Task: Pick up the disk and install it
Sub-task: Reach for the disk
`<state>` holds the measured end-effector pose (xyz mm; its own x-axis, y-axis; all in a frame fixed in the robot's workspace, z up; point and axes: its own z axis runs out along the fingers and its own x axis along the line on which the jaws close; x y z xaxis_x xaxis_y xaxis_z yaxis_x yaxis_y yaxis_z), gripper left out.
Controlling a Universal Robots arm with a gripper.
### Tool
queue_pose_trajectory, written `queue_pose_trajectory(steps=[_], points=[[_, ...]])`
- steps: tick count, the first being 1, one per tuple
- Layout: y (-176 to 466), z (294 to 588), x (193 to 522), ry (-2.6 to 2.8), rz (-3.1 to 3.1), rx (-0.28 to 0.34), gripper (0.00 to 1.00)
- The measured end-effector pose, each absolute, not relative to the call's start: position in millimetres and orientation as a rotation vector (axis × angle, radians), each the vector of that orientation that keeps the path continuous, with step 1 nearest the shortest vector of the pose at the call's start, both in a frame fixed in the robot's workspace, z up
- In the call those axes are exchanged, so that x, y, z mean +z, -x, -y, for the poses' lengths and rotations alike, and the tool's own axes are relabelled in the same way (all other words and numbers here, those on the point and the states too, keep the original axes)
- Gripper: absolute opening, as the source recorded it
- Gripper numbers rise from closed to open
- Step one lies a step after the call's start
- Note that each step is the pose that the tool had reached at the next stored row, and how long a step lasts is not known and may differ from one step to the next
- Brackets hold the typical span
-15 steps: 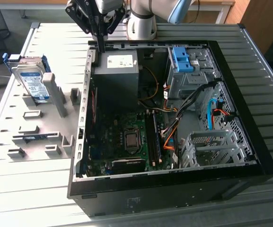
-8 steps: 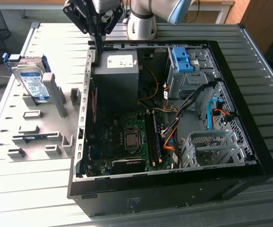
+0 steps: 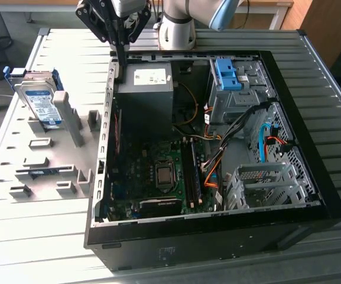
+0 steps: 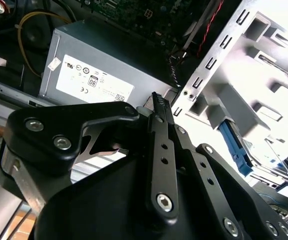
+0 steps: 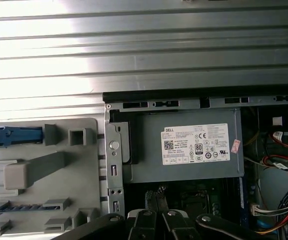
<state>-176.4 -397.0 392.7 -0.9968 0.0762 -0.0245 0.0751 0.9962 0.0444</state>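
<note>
The disk [image 3: 40,102] stands tilted in the grey holder [image 3: 52,160] on the exterior view's left, its label facing out and a blue frame around its edges. In the first wrist view I see its blue frame [image 5: 9,136] edge-on at the holder's far end. My gripper [image 3: 122,61] hangs over the back left corner of the open computer case [image 3: 312,177], above the grey power supply [image 3: 149,80], well apart from the disk. Its fingers are shut with nothing between them, as both wrist views show [image 4: 156,98] [image 5: 156,198].
A thin dark strip [image 3: 40,172] lies in a slot of the holder. Inside the case are a blue carrier [image 3: 228,74] on the drive cage, a metal cage [image 3: 265,184], cables [image 3: 214,168] and the motherboard [image 3: 158,177]. The slatted table [image 3: 70,53] surrounds the case.
</note>
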Motion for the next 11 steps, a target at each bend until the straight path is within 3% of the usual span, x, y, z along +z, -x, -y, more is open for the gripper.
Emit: queue_pose_trajectory(steps=[11], points=[[182.9,396.8,392.6,-0.118,-3.112,0.068,0.11]])
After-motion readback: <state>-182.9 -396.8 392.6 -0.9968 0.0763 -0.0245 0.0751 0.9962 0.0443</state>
